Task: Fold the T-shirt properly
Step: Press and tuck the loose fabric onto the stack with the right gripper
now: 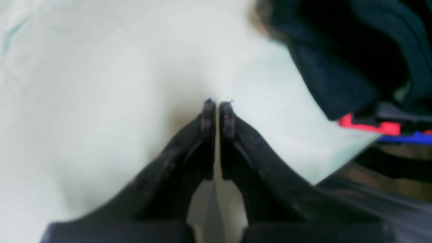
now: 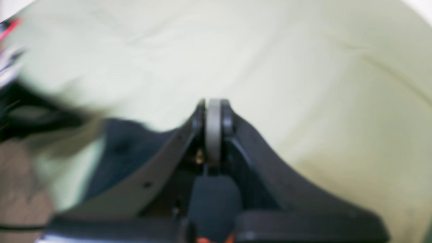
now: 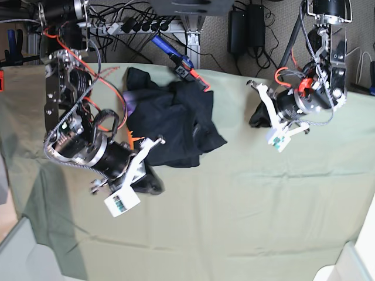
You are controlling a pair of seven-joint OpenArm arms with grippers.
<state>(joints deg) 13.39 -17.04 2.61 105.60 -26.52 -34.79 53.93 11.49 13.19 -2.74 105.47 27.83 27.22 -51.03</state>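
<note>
The black T-shirt point(image 3: 173, 120) lies crumpled in a heap on the pale green cloth point(image 3: 246, 205) at the back middle, with bits of orange and purple print showing at its left edge. My left gripper point(image 3: 258, 120) hovers to the right of the heap, apart from it. In the left wrist view it point(image 1: 217, 104) is shut with nothing between its fingers, and the T-shirt point(image 1: 337, 67) is at the upper right. My right gripper point(image 3: 153, 186) sits just below the heap's lower left edge. The right wrist view shows it point(image 2: 213, 103) shut and empty over the cloth.
Red and blue clamps point(image 3: 179, 61) and cables lie along the table's back edge behind the shirt; they also appear blurred as red and blue shapes point(image 1: 388, 130). The green cloth point(image 2: 303, 67) covers the whole table, with soft wrinkles.
</note>
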